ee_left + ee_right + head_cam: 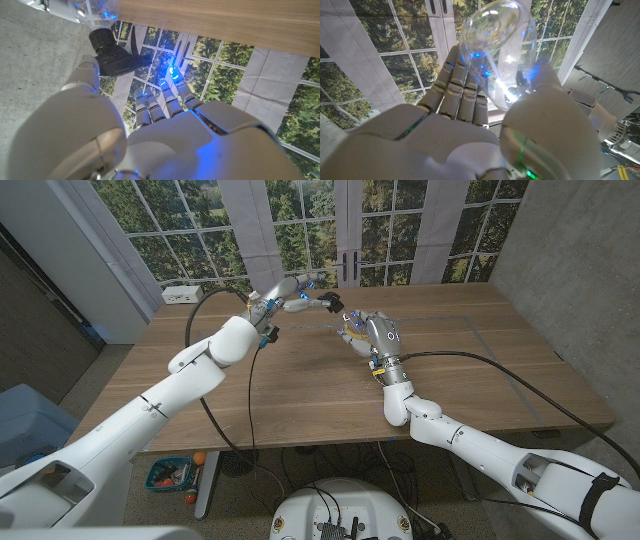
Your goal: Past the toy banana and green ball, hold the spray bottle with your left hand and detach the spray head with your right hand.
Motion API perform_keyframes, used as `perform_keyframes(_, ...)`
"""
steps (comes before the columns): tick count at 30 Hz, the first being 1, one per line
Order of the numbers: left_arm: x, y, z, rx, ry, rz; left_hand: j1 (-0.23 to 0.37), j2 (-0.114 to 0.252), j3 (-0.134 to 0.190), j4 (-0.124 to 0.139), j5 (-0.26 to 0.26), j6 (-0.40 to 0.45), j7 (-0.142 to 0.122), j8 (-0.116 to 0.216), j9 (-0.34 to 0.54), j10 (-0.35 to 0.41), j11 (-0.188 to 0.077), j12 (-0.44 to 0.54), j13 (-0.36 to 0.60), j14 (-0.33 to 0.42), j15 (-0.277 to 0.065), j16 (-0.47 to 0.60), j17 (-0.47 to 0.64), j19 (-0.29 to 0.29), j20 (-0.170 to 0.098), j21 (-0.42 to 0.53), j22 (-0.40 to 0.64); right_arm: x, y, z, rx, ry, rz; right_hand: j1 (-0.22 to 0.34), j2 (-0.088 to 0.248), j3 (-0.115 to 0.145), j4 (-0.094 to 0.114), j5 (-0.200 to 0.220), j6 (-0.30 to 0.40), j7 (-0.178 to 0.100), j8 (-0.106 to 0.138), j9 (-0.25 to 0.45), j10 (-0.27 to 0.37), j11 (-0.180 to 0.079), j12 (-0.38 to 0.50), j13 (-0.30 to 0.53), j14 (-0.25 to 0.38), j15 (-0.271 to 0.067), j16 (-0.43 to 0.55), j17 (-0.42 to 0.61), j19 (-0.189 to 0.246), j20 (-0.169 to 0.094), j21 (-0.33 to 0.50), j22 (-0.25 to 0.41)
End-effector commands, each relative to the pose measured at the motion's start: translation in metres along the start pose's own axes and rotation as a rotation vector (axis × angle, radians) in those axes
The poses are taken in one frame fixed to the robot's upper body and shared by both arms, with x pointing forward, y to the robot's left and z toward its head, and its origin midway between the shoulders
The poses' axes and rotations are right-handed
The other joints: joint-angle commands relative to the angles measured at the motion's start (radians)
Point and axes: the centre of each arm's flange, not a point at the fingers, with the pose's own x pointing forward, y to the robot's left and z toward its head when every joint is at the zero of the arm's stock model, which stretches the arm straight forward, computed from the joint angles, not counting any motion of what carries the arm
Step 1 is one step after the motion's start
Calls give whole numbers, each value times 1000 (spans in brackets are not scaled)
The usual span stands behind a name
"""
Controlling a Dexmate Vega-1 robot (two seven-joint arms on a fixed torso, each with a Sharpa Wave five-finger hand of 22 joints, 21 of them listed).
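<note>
The clear spray bottle (287,292) hangs above the table's far middle, lying sideways in the grip of my right hand. Its black spray head (331,303) points toward my left hand. That hand sits just left of the head, fingers apart and reaching toward it, holding nothing. A small yellow thing (346,332), likely the toy banana, lies under the right hand's fingertips. The left wrist view has the black spray head (114,56) close beside a thumb. The bottle's clear base (495,40) appears between fingers and a thumb in the right wrist view.
The wooden table (480,370) stretches bare to the right and front. A white power strip (183,294) lies at its back left corner. Black cables (203,385) loop from both arms over the tabletop. Windows stand behind the table.
</note>
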Motion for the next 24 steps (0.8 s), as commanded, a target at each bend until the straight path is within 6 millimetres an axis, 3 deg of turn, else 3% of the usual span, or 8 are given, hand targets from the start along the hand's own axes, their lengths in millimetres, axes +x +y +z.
perform_keyframes(1,11,1,1,29,-51,-82,22,9,9,2,0,37,-41,14,1,19,-13,-4,-5,19,-95,-19,-48,18,-2,-11,-31,2,-3,4,22,-23,-28,141,145,7,0,6,271,-230,8,0,147,-141,-4,3,82,-177,0,2,-2,-135,8,0)
perform_keyframes(5,17,1,-1,-21,-86,-114,29,65,23,14,5,75,-44,22,0,50,-15,-2,-8,45,-113,-21,-78,45,-8,-18,-43,3,-3,3,20,-23,-27,141,144,7,0,6,272,-230,7,0,146,-142,-5,7,84,-177,-2,2,-3,-135,12,-2)
perform_keyframes(10,23,1,-1,-72,-114,-114,44,162,73,16,17,143,-41,35,1,104,-17,2,-10,86,-125,-26,-108,76,-14,-28,-48,3,-2,1,18,-20,-23,141,144,7,0,6,268,-232,4,-1,144,-140,-5,14,84,-177,-4,2,-6,-136,16,-4)
perform_keyframes(12,25,1,-1,-76,-118,-111,36,195,104,9,20,235,-45,56,4,204,-17,22,-7,145,-150,-22,-124,107,-26,-37,-49,3,-2,0,18,-17,-24,141,144,6,0,6,266,-231,3,-1,141,-141,-5,18,84,-177,-5,2,-7,-136,18,-5)
perform_keyframes(14,27,0,-1,-76,-119,-111,26,214,159,0,19,349,-49,75,6,365,-19,48,0,211,-166,-25,-129,129,-28,-59,-49,3,-2,-2,19,-15,-25,142,145,7,0,6,268,-230,3,-1,144,-140,-5,18,85,-177,-6,2,-6,-135,21,-5)
perform_keyframes(17,28,-1,-2,-81,-115,-93,28,226,212,-6,16,449,18,99,11,563,-17,112,36,309,-181,1,-117,164,-32,-73,-48,4,-1,-3,18,-12,-26,141,145,6,1,5,267,-230,2,-1,144,-142,-5,21,86,-176,-7,2,-8,-135,23,-7)
perform_keyframes(20,29,0,-3,-85,-113,-66,144,226,232,-28,4,552,50,165,47,767,-15,200,117,407,-197,78,-68,190,-35,-82,-45,6,0,-5,20,-10,-25,141,145,6,1,5,261,-230,-1,0,143,-143,-6,25,87,-176,-8,2,-10,-136,26,-8)
perform_keyframes(24,29,1,-2,-76,-105,-45,219,217,227,-25,0,588,77,207,74,822,-11,245,181,468,-202,115,-37,220,-50,-73,-42,6,0,-7,22,-9,-24,141,145,6,1,5,265,-228,0,0,144,-139,-10,21,88,-177,-9,2,-9,-135,31,-10)
